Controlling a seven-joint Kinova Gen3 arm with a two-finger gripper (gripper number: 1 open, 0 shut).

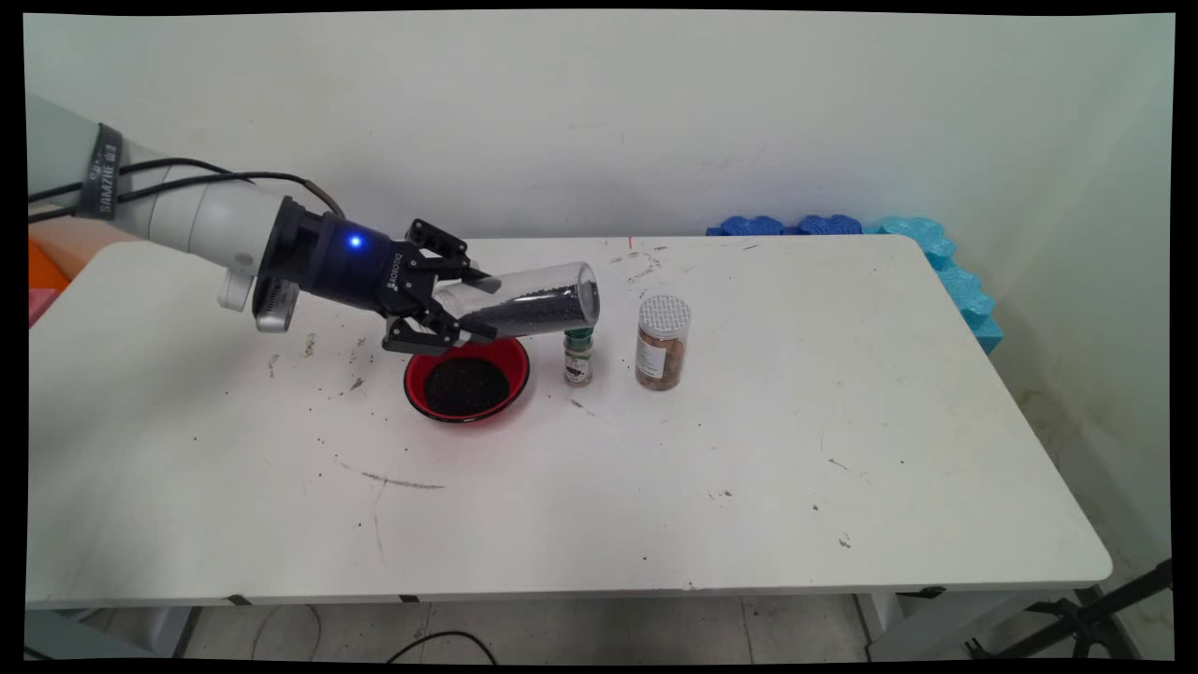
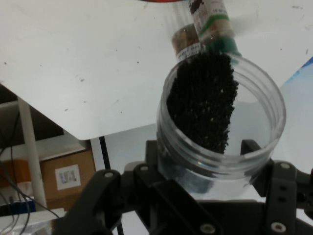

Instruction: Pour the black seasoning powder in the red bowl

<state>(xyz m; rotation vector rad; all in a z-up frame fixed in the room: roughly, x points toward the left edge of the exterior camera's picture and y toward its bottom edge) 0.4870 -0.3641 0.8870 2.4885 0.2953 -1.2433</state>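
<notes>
My gripper [image 1: 468,304] is shut on a clear plastic jar [image 1: 529,300] partly filled with small black grains. The jar lies nearly on its side, its base raised toward the right and its open mouth at the gripper, above the rim of a red bowl [image 1: 466,381] that holds black grains. In the hand view the jar [image 2: 220,127] fills the middle between my fingers [image 2: 279,196], with the black grains [image 2: 203,98] lying along its wall. Just right of the bowl stands a small green-capped spice bottle [image 1: 578,356], and beyond it a brown-filled jar with a white lid [image 1: 663,342].
The white table [image 1: 655,487] has scattered dark specks and scuff marks near the bowl. Blue foam pieces [image 1: 898,239] line the table's far right corner along the wall. Black cables hang along the arm at the left.
</notes>
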